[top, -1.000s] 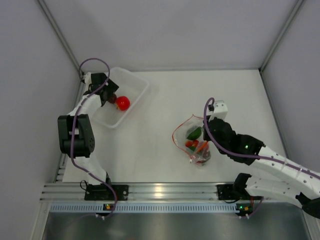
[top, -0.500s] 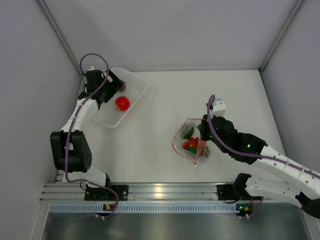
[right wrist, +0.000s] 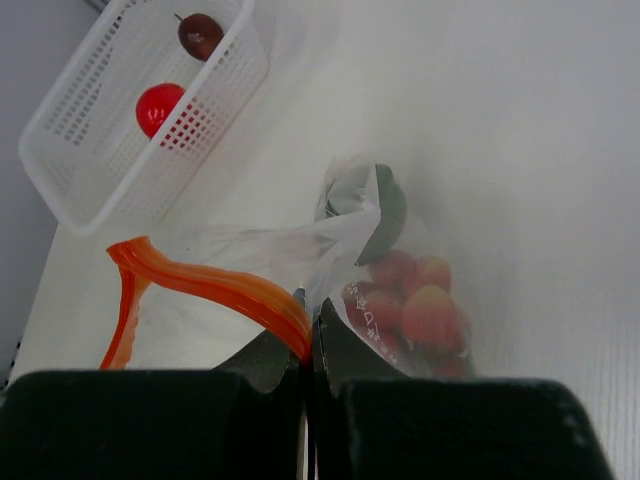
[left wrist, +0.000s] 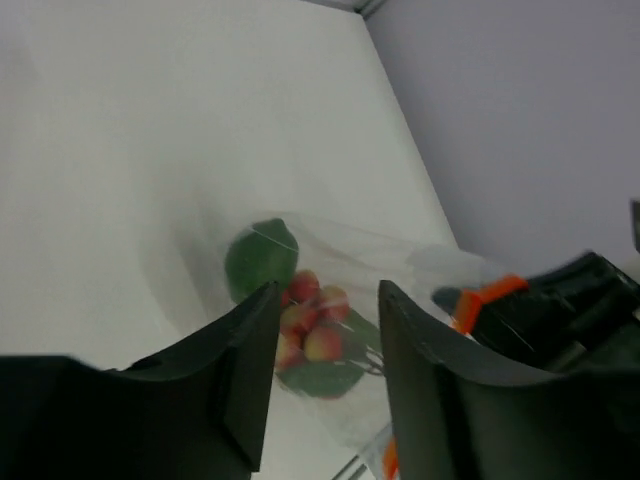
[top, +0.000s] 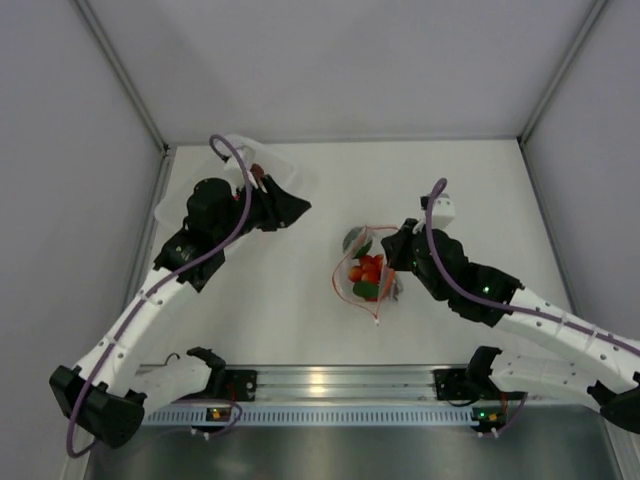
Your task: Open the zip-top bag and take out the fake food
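The zip-top bag point(top: 366, 276) is at the table's middle, its orange-red zip strip point(right wrist: 210, 282) gaping in a loop. My right gripper point(right wrist: 308, 335) is shut on that strip at the bag's right edge point(top: 397, 250). Inside the bag are fake food pieces: a green ball point(left wrist: 262, 258) and a cluster of little red balls with leaves point(left wrist: 312, 322). My left gripper point(left wrist: 328, 295) is open and holds nothing; it points at the bag from the left point(top: 298, 208), a short way off. A red tomato point(right wrist: 160, 108) and a dark maroon ball point(right wrist: 200, 35) lie in the white tub point(right wrist: 70, 150).
The tub point(top: 288, 168) stands at the back left, largely hidden under my left arm in the top view. Grey walls close in the table at the left, back and right. A metal rail point(top: 320, 382) runs along the near edge.
My left arm has swung from over the tub to the right, towards the bag, and its jaws have narrowed. The right gripper has drawn the bag a little to the left.
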Controlling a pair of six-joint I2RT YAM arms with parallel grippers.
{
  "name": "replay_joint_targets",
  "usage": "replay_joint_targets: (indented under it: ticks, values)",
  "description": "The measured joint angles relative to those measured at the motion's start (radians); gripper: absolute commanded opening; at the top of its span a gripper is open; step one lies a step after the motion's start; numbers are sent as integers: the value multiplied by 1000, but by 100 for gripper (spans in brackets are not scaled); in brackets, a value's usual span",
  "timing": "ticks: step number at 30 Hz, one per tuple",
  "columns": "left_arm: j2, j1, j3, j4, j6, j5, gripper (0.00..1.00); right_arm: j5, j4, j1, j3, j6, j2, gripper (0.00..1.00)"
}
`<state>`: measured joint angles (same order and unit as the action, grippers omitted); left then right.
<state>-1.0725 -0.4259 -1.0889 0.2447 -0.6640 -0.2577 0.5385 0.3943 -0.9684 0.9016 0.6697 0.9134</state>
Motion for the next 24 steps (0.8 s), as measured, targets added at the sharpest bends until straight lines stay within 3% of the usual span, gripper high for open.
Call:
replay_joint_targets:
  ticks: [1,2,9,15,24]
  values:
    - [20,-28,8,1,1,0,29,13,-19,-1,-5,15,9,0]
    - [45,-65,16,5,-6,0,27,29,-39,-3,-11,35,23,0]
    - [134,-327,19,10,-14,89,27,134,-132,-39,-42,137,94,0]
    - [-18,-572,-20,2,-6,240,26,212,-147,-51,-71,175,95,0]
    - [-256,-632,-22,10,-47,349,24,307,-66,-48,-78,159,7,0]
